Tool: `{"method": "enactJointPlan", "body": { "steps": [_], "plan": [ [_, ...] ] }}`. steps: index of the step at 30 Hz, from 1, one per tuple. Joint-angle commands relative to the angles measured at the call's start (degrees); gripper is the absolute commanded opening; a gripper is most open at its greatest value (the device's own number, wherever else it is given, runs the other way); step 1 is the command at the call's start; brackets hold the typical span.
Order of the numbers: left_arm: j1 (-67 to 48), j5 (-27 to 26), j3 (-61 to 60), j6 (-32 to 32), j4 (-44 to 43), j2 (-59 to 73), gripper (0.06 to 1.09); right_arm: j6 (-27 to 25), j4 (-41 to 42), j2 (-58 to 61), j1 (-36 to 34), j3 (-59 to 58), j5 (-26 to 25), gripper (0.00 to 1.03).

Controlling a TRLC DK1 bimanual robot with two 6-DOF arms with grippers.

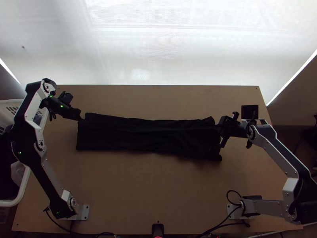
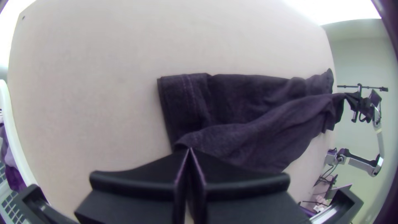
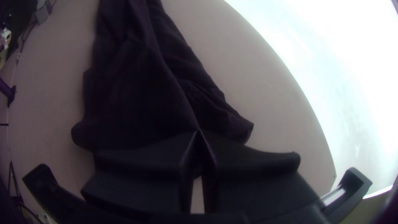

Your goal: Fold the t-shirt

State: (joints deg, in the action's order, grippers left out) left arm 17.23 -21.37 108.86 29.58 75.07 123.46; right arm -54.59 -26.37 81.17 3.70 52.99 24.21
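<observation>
Left gripper (image 1: 82,118): fingers pinched together on an edge of the shirt (image 1: 146,135). Right gripper (image 1: 219,127): same, clamped on the other end. Top view has the shirt as a long dark strip between the two, most of it on the table's near-edge side of the tips.

Left wrist view adds the layering: from the left gripper (image 2: 189,150) a raised fold of cloth runs across to the right one, over a flatter layer with a stitched hem (image 2: 188,89) just beside the tips. Right wrist view: cloth tents into a ridge ending at the right gripper (image 3: 198,132), with a loose rumpled corner (image 3: 244,126) on one side and a rounded lobe (image 3: 81,135) on the other.

Fabric is soft, matte, very dark, wrinkled more toward the right tips. Table (image 1: 138,190) is smooth, flat wood around it.

Farther from the left gripper, past its arm: white plastic basket (image 1: 23,186), slotted walls, curved rim; left wrist view shows purple cloth (image 2: 14,176) in it. Farthest, past the table's far edge: bright white sheet (image 1: 158,47), finely lined.
</observation>
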Motion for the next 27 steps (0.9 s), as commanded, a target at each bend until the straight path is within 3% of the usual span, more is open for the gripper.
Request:
{"method": "enactJointPlan", "body": {
  "steps": [1, 9, 13, 17, 21, 27],
  "plan": [
    [-1.2, 3.7, -1.2, 0.2, 0.0, 0.1, 1.08, 5.3, 1.1, 2.7, 0.7, 2.2, -0.5, 1.02],
    [1.0, 1.1, -2.9, 2.6, -2.3, -7.7, 1.04, 10.7, -1.8, -5.9, 0.6, 9.2, -2.8, 0.99],
    [6.1, 1.1, -6.4, 4.4, -1.4, -10.8, 1.04, 12.1, -11.7, -3.6, 10.6, 16.4, -2.7, 0.99],
    [11.6, 0.6, -11.1, 7.9, 1.0, -11.7, 1.04, 13.8, -14.0, 2.9, 21.0, 19.1, -2.8, 0.98],
    [16.3, -7.6, -16.4, 11.0, 3.8, -12.5, 1.04, 17.1, -14.8, 12.7, 27.9, 24.8, -2.7, 0.98],
    [18.3, -19.6, -19.8, 12.6, 7.7, -7.5, 1.04, 18.6, -14.8, 21.7, 32.1, 30.9, -2.1, 0.98]
  ]
}}
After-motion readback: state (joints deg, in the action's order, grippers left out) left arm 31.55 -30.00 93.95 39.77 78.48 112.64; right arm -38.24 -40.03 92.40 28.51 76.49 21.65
